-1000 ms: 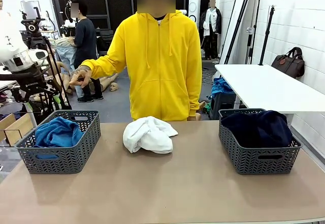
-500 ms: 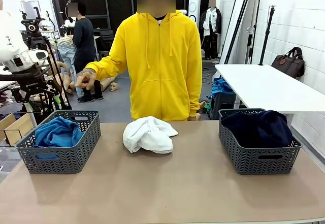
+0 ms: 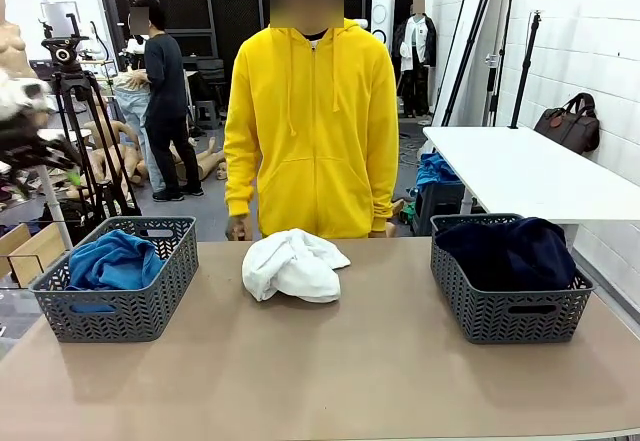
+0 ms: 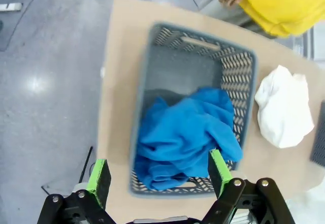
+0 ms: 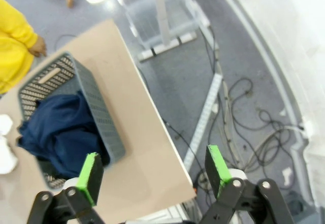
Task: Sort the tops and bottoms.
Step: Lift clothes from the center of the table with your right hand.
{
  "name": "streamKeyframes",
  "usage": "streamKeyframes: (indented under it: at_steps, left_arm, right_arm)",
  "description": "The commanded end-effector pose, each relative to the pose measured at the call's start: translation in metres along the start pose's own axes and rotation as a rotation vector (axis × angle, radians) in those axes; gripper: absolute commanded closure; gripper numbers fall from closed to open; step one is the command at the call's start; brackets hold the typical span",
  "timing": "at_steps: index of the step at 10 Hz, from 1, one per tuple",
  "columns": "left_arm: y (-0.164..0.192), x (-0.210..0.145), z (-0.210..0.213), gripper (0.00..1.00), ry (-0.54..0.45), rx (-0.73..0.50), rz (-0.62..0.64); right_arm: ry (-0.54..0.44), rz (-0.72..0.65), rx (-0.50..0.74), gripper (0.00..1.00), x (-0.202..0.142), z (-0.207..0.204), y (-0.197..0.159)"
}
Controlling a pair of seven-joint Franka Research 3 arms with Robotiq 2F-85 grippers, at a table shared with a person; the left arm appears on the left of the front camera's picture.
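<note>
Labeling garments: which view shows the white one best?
Front view: the white garment lies whole and unblocked on the table between the two baskets. Left wrist view shows it whole too, but off to the side beside the left basket. Right wrist view catches a sliver at the edge.

Even, bright indoor light is falling from overhead across the front view, leaving the table (image 3: 330, 361) evenly lit with only soft, short shadows sitting under the white garment (image 3: 292, 265) and beside the two baskets. At the left edge of that view a moving arm (image 3: 25, 121) is smearing into motion blur. In the left wrist view a glare patch is shining off the grey floor (image 4: 35, 84), and the basket (image 4: 152, 97) edges are looking soft and slightly smeared. The right wrist view is also blurring overall, its wide lens is bending straight lines toward the edges, and the upper right corner is washing out pale.
</note>
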State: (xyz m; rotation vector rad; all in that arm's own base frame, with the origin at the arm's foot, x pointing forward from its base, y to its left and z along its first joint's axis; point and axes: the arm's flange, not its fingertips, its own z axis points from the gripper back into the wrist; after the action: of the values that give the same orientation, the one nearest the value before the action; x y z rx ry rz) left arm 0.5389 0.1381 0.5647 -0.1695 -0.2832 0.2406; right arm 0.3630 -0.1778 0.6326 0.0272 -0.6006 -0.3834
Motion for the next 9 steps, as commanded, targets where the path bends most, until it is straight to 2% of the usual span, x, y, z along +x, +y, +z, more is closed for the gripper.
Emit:
streamKeyframes:
  at_steps: [1,3,4,5,6,7,8,9]
  left_arm:
    - [0.059,0.008,0.028,0.0,-0.059,-0.085,0.079]
    - [0.113,0.004,0.028,0.0,-0.103,-0.092,0.137]
    - [0.133,0.005,0.018,0.0,-0.132,-0.083,0.191]
    - [0.151,0.004,0.01,0.0,-0.112,-0.092,0.193]
    - [0.166,0.003,-0.002,0.0,-0.12,-0.084,0.244]
    - [0.176,0.004,-0.011,0.0,-0.086,-0.116,0.277]
    - [0.178,-0.002,-0.019,0.0,-0.03,-0.148,0.233]
    - [0.173,-0.014,-0.021,0.0,0.017,-0.173,0.136]
  right_arm:
    - [-0.084,0.114,0.129,0.0,0.045,0.034,0.069]
    - [-0.15,0.248,0.252,0.0,0.073,0.067,0.149]
    - [-0.145,0.32,0.309,0.0,0.079,0.076,0.197]
    - [-0.112,0.395,0.373,0.0,0.079,0.078,0.243]
    - [-0.023,0.436,0.441,0.0,0.072,0.071,0.296]
    - [0.072,0.496,0.485,0.0,0.059,0.051,0.339]
    - [0.151,0.572,0.47,0.0,0.036,0.021,0.38]
    - [0.249,0.616,0.412,0.0,0.005,-0.011,0.416]
